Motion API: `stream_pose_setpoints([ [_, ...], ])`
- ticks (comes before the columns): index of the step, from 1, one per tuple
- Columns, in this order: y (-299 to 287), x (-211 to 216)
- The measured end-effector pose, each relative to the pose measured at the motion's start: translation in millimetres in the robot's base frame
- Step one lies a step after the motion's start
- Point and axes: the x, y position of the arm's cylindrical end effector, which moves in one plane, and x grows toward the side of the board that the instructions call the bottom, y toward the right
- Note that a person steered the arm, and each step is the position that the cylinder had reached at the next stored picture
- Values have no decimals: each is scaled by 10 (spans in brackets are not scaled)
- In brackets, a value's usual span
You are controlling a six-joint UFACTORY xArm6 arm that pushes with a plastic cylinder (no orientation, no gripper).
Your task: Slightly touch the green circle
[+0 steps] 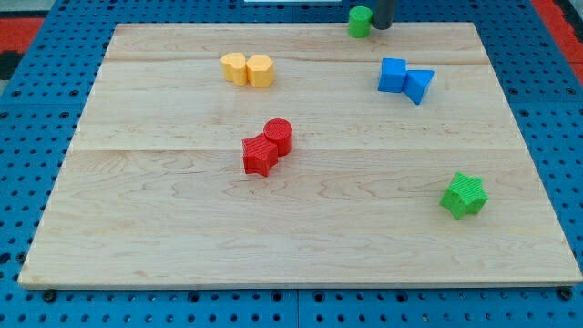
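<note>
Green circle (360, 21) at the counter's (182, 237) top edge, right of centre. Tip (383, 26) just to its right, about touching or a hair apart; cannot tell which. No jaws on the tool, only a dark rod, cut off by the view's top.

Two yellow blocks (247, 69) touching, upper left. Blue cube (393, 76) and blue wedge (419, 85) touching, below the tip. Red cylinder (279, 136) against another red block (260, 156) near centre. Green star (465, 195) alone at lower right, well apart from the rest.
</note>
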Motion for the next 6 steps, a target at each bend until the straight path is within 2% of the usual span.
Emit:
stream_pose_setpoints([
  [2, -1196, 330],
  [3, -1756, 301],
  [4, -1857, 10],
  [5, -1831, -2],
  [6, -1427, 20],
])
